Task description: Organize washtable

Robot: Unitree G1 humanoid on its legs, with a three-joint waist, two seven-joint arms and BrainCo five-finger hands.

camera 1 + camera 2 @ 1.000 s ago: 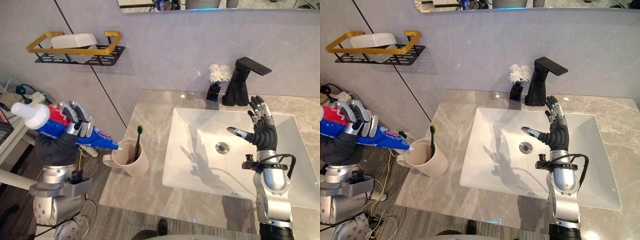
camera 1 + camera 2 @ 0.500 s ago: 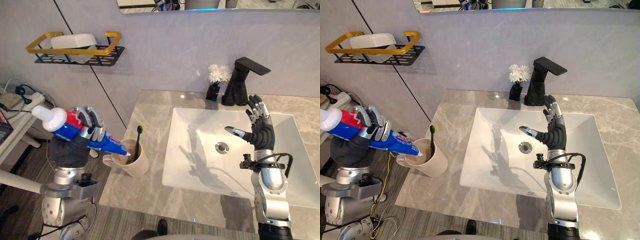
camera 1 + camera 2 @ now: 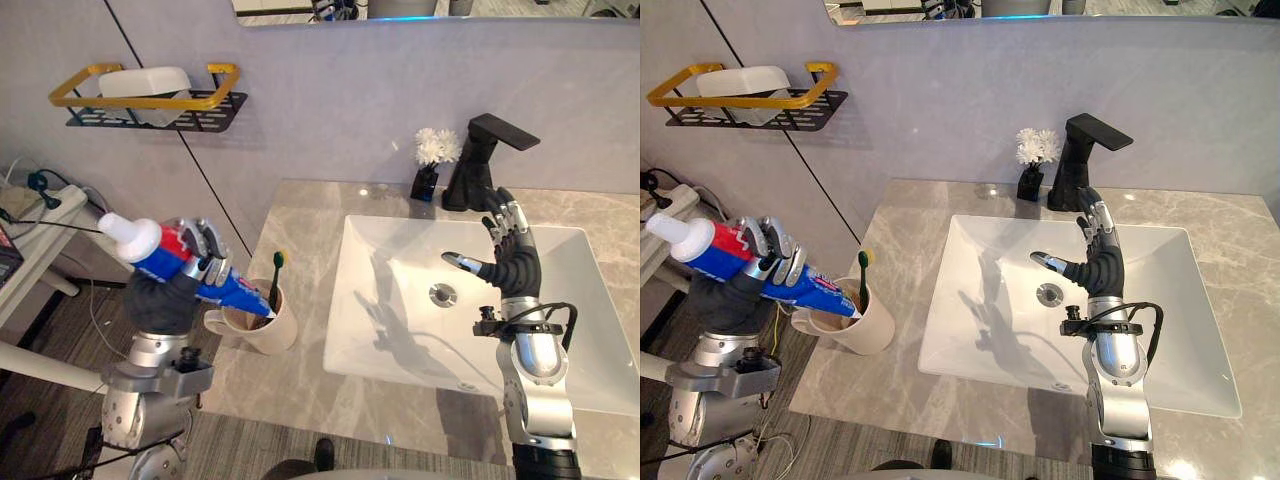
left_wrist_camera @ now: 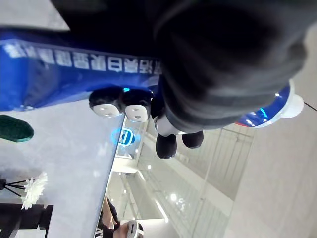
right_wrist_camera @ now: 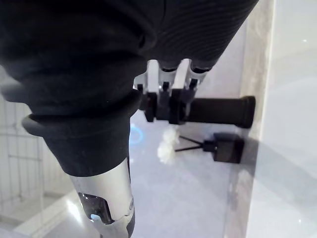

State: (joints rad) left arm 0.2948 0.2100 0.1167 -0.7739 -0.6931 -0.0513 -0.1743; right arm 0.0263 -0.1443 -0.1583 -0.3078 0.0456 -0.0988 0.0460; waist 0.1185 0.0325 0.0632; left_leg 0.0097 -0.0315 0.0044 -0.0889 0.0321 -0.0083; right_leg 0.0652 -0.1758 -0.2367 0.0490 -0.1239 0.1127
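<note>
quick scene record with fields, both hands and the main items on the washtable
left hand: shut on toothpaste tube
toothpaste tube: tilted, cap up, flat end in mouth of cup
cup: on counter left of sink, holds green-headed toothbrush
right hand: open, above sink, holds nothing
faucet: black, behind sink, flower vase beside it

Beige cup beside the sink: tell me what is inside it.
A green-headed toothbrush stands in the beige cup, and the flat end of the blue toothpaste tube, held by the left hand, dips into its mouth. The cup's wall hides the bottom.
</note>
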